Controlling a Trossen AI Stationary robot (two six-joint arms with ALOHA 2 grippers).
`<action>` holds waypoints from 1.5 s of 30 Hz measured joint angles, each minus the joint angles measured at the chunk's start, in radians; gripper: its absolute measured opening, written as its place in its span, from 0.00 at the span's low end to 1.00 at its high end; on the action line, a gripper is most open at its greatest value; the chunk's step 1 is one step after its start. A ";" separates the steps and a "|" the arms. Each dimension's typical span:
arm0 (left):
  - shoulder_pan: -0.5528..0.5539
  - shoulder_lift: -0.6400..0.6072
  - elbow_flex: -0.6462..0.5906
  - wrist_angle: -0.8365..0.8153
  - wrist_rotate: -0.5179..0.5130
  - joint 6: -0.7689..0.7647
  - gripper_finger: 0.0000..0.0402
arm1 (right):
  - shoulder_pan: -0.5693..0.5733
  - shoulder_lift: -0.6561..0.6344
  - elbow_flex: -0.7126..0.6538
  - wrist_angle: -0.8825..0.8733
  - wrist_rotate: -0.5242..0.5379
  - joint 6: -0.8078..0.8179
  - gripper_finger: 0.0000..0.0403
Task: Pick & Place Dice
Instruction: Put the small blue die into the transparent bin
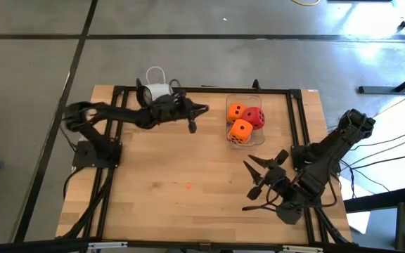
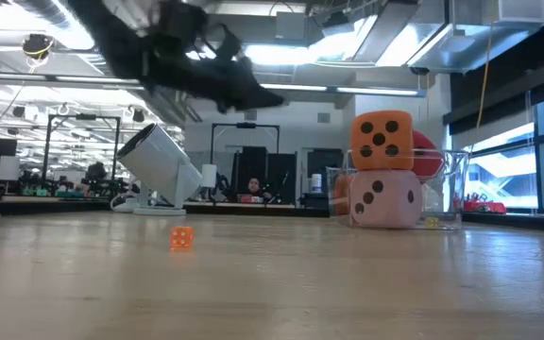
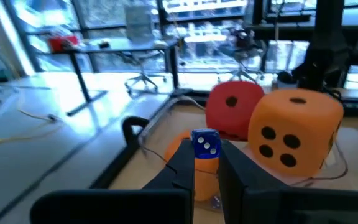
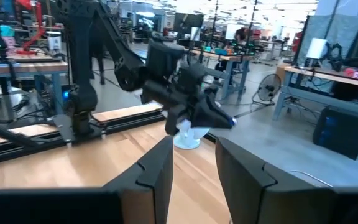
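Arms occupy opposite sides of the wooden table (image 1: 174, 183). The left arm reaches along the far edge toward the clear container (image 1: 246, 133), raised above the surface, its left gripper (image 1: 201, 110) just short of the container. Its fingers (image 3: 182, 165) are closed on a small blue die (image 3: 205, 144), pinched between the tips. The right arm is folded at the near right corner, with the right gripper (image 1: 254, 174) held above the table and pointing toward the centre. Its fingers (image 4: 157, 171) stand partly apart and hold nothing.

The container holds the large dice stacked together: two orange dice (image 1: 240, 130), a red die (image 1: 254, 117) and, in the low view, a pale pink die (image 2: 385, 199) at the bottom beneath an orange one. A tiny orange die (image 2: 181, 238) lies alone on the bare table, well apart from the container. A white lamp-like cylinder sits at the far edge beside the left arm.

The room beyond shows desks, monitors, ceiling lights and a seated person (image 2: 251, 190).
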 joint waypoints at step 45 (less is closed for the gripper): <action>-0.044 0.479 0.342 0.059 0.191 -0.004 0.16 | -0.096 0.000 0.000 0.000 -0.012 -0.026 0.30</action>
